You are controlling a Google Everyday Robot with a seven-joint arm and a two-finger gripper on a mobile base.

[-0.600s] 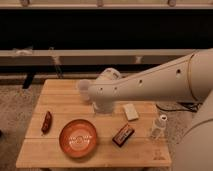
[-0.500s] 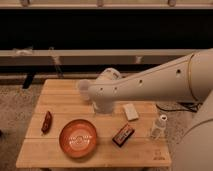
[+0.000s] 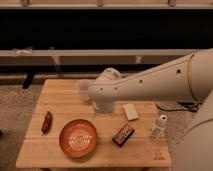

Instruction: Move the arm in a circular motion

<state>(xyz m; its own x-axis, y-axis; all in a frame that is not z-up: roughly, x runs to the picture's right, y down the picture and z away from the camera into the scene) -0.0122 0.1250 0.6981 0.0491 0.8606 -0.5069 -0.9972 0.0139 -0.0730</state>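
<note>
arm (image 3: 150,85) reaches in from the right over the wooden worktop (image 3: 60,90), wrist bent down just behind the orange bowl (image 3: 77,137), likely held above the items so it can circle freely. tool (image 3: 102,110) hangs behind the bowl; whether it is open or closed, i cannot tell.

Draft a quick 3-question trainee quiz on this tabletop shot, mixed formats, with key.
1. True or false: the end effector hangs over the wooden table, farther back than the orange bowl.
2. Which item lies nearest the table's picture-left edge? A) dark red object B) small white bottle C) white block
3. Short answer: from which picture edge does the arm enter?

Key: 1 true; 2 A; 3 right.
</note>
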